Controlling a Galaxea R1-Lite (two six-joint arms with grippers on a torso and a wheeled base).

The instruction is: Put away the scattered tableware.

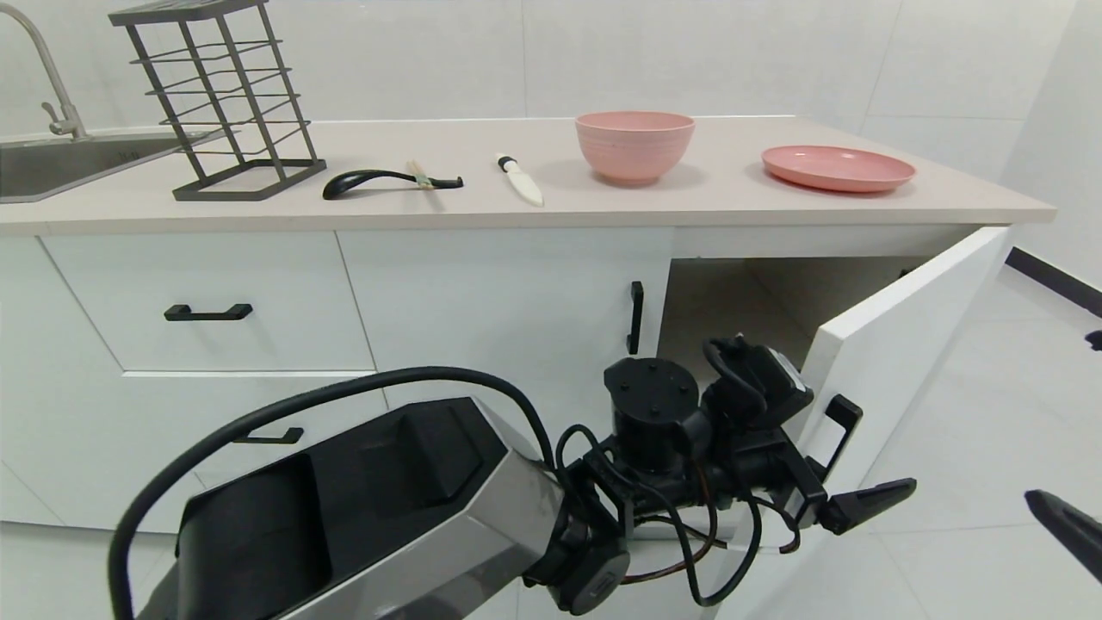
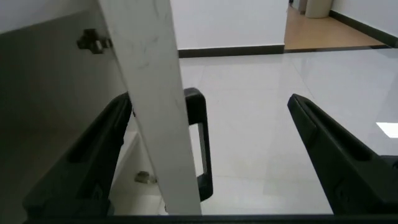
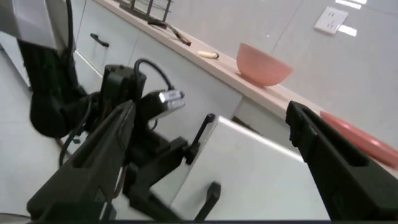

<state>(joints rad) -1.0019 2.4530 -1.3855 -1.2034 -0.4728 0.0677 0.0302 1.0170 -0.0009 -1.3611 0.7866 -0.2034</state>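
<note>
Pink bowl [image 1: 634,146], pink plate [image 1: 838,167], black spoon [image 1: 362,182], chopsticks [image 1: 421,176], knife [image 1: 521,179], along countertop [image 1: 689,202]

matt pink, plastic-looking bowl [image 1: 634,145] and plate [image 1: 838,167] sit right of centre on a smooth, matt beige countertop [image 1: 723,194], with a glossy black spoon [image 1: 370,180] and a dark metal wire rack [image 1: 219,95] toward the upper left. a brushed steel sink [image 1: 60,164] lies at the left edge. lower right, the smooth white cabinet door [image 1: 895,344] carries a matt black handle [image 1: 842,412] above glossy floor tiles [image 1: 990,413].

The bowl [image 1: 634,145] and plate [image 1: 838,167] are plain pink; the spoon [image 1: 362,181] is black; the knife [image 1: 520,179] is cream with a black band; the rack [image 1: 222,95] is dark grey; the cabinet door [image 1: 904,319] is white, its handle [image 1: 842,413] black.
</note>
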